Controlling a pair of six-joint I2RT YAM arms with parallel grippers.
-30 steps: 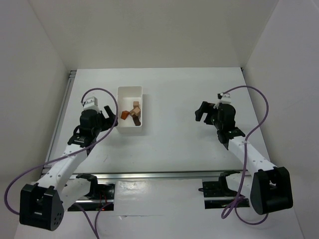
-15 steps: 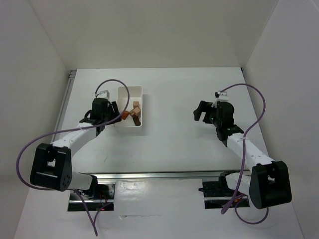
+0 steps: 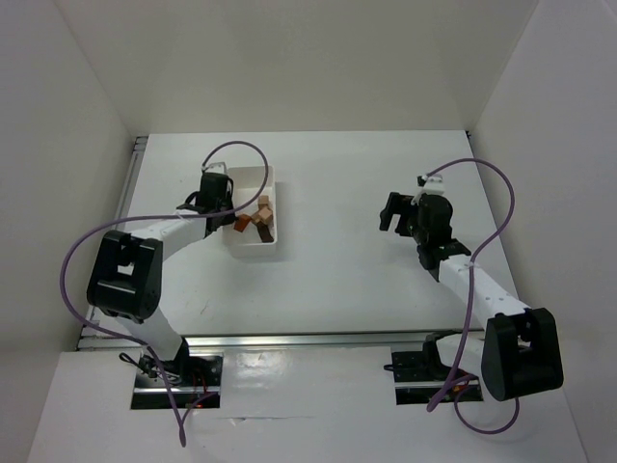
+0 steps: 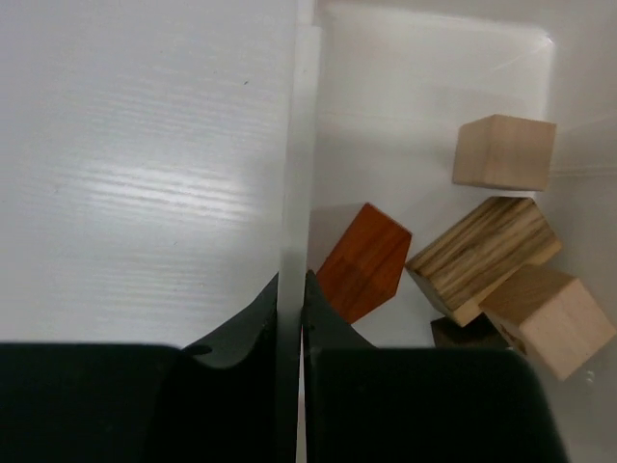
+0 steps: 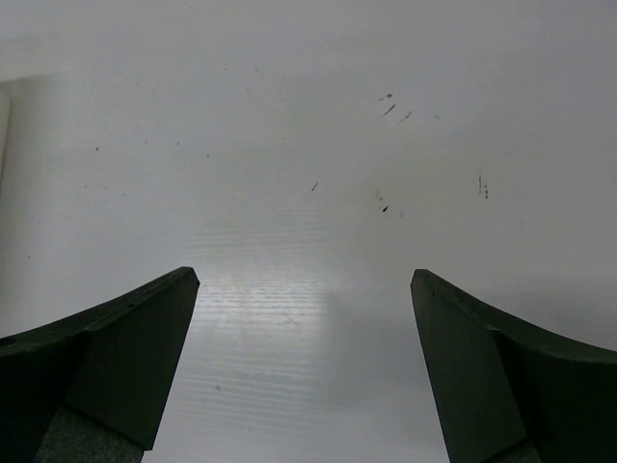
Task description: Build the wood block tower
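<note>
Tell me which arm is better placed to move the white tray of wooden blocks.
Left. The left tool grips the wall of the white rectangular plastic tray, beside the orange-red wooden block. The right tool hangs open over the table, far from the tray.

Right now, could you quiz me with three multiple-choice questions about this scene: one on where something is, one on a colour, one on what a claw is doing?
1. Where are the wooden blocks?
A) on the bare table
B) in the white tray
C) stacked as a tower

2. What colour is the block nearest the left gripper?
A) blue
B) orange-red
C) green

3. How does the right gripper stand?
A) shut on a cube
B) clamped on the tray
C) open, holding nothing

Answers:
1. B, since the blocks lie loose inside the tray.
2. B, since the left wrist view shows an orange-red block beside the fingers.
3. C, since its jaws stand wide apart over bare table.
</note>
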